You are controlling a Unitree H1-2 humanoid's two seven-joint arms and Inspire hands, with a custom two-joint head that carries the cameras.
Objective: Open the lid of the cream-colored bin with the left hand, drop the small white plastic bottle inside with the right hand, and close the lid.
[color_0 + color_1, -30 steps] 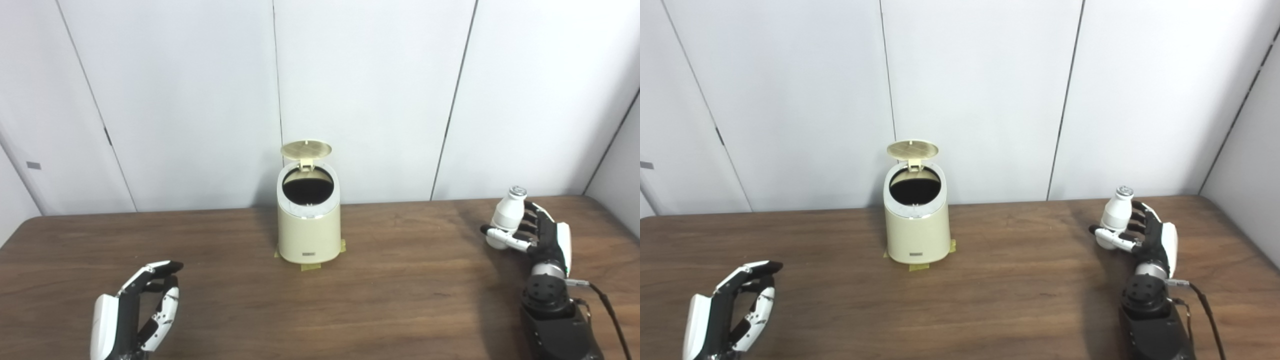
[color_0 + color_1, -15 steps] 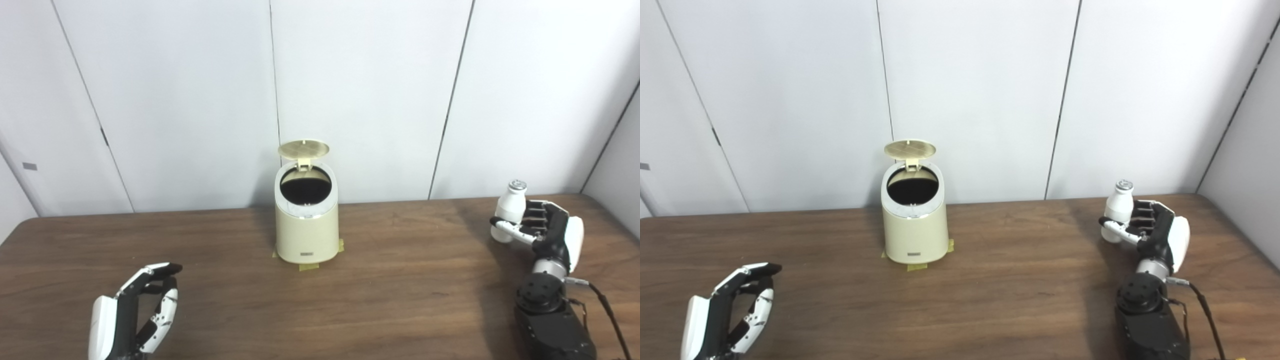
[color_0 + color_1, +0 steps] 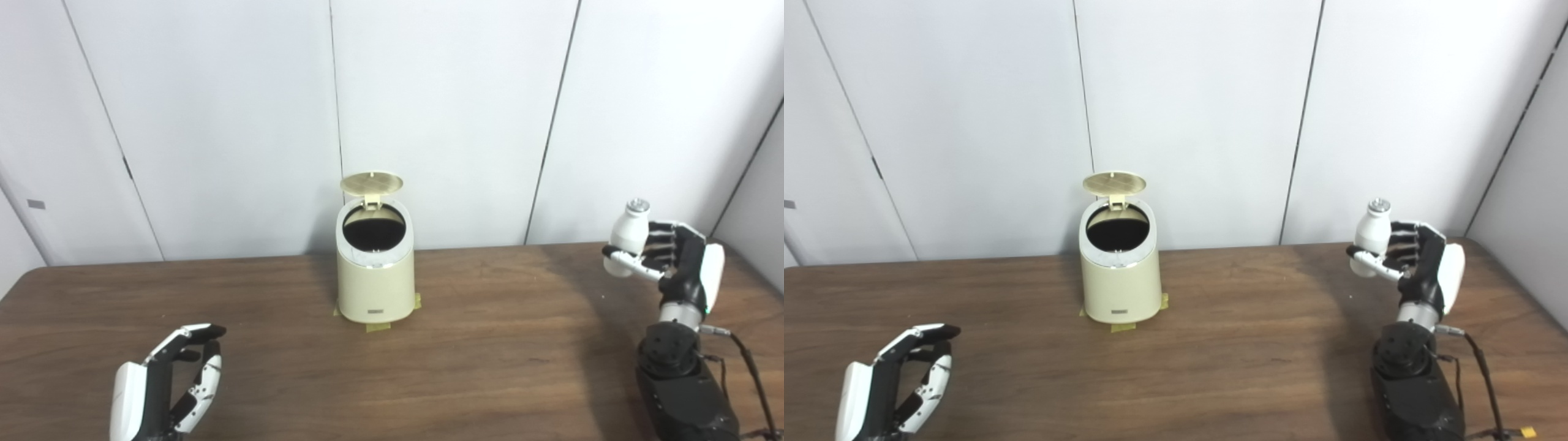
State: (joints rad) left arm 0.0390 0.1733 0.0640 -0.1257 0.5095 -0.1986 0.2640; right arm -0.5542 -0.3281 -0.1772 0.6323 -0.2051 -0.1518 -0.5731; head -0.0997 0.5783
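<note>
- Currently the right hand [image 3: 680,263] is grasping the small white plastic bottle [image 3: 626,237] above the table's far right corner, clear of the surface.
- Its long axis is standing nearly upright, the silvery cap [image 3: 637,205] pointing up and leaning slightly right.
- Near the far edge's middle, the cream-colored cylindrical bin [image 3: 375,288] is sitting on yellow tape patches [image 3: 379,326], its round lid [image 3: 372,182] standing raised over the dark opening.
- Near the front left corner, the left hand [image 3: 165,386] is hovering released, fingers [image 3: 184,337] apart, gripping nothing.
- Underneath, the dark brown wooden table [image 3: 490,361] is meeting a pale panelled wall [image 3: 459,110] behind.
</note>
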